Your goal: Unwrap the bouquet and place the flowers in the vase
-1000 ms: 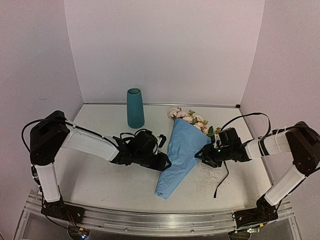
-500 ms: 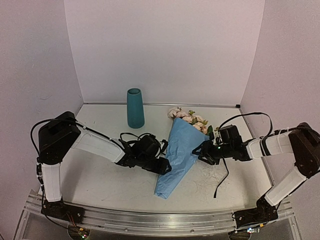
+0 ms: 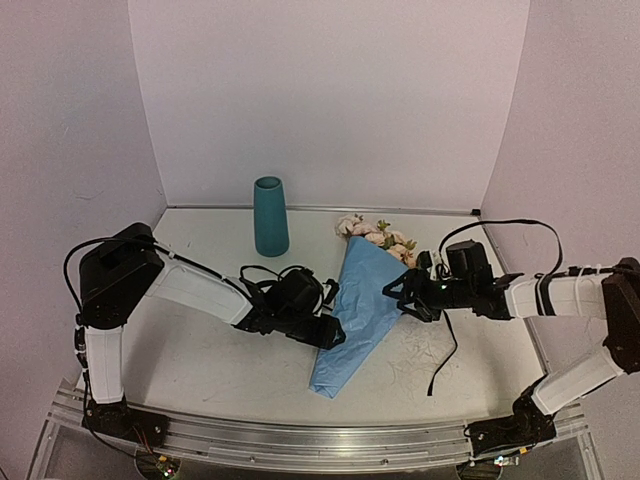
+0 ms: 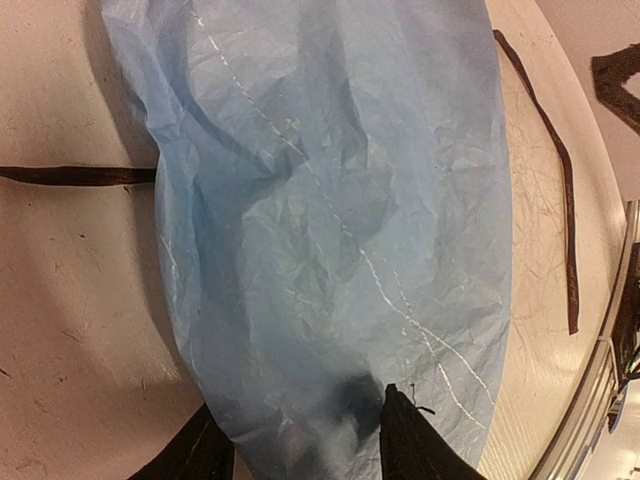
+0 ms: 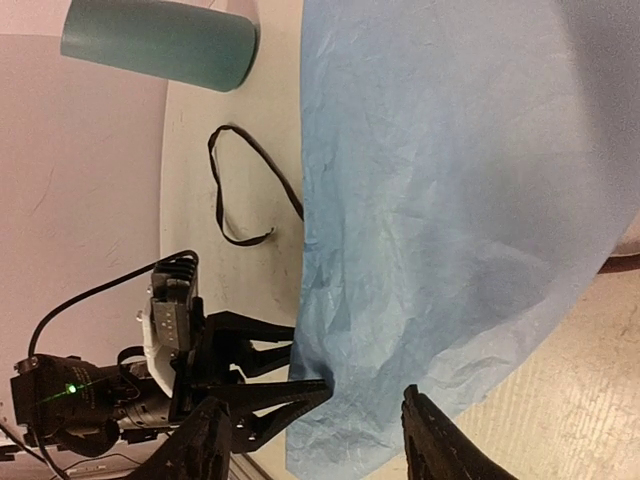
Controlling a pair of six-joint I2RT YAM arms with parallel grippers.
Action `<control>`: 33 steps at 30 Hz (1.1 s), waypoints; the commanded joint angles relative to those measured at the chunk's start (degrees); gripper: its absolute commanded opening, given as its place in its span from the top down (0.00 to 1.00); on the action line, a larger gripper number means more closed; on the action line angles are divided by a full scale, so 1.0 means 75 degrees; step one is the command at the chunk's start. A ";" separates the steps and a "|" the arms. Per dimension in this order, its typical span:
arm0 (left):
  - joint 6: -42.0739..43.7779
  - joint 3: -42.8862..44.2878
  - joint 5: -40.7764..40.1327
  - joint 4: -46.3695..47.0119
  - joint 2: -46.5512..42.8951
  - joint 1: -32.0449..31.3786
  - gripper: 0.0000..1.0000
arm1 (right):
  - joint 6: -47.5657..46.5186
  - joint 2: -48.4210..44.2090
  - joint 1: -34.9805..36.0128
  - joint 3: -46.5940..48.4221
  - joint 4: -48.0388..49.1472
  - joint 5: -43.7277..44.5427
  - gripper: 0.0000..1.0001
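Hands first, two in count. With the left hand [image 3: 333, 336], grasps the crinkled blue paper of the bouquet [image 3: 360, 310] at its left edge, about halfway along the cone; seen from the left wrist, has the paper filling the gap between both fingers [image 4: 408, 445]. With the right hand [image 3: 400, 297], reaches to the right edge of the same paper, nearer to the wide end, but holds the jaws apart, released, with only the paper edge lying between them.

Counts one bouquet, lying flat on the counter [image 3: 200, 370], narrow tip toward the near edge, wide end toward the back wall. Shows the flowers [image 3: 378, 237] poking out at the wide end: several pale pink and cream blooms with some green leaves, exact number not possible to tell.

Counts one vase [image 3: 270, 217], teal, standing upright near the back wall, left of the flowers and apart from them.

Counts one strip of thin black ribbon loose on the counter, running under the paper, one [image 4: 565, 230] end at the right of the paper, the other [image 4: 70, 176] at the left.
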 commanded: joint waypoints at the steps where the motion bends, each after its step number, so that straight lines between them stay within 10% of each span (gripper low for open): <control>1: 0.0186 0.0122 -0.0261 0.0090 -0.0483 -0.0002 0.48 | -0.0218 0.0170 0.0009 -0.0148 -0.0708 0.0799 0.24; 9: 0.0314 0.0226 -0.0522 0.0063 -0.0870 -0.0003 0.46 | -0.0248 0.1017 0.0008 -0.0178 0.0205 0.0445 0.11; 33: 0.0769 0.1257 -0.0484 -0.0392 -0.0100 0.0009 0.53 | -0.0567 0.0957 0.0033 0.0137 0.1797 -0.1390 0.26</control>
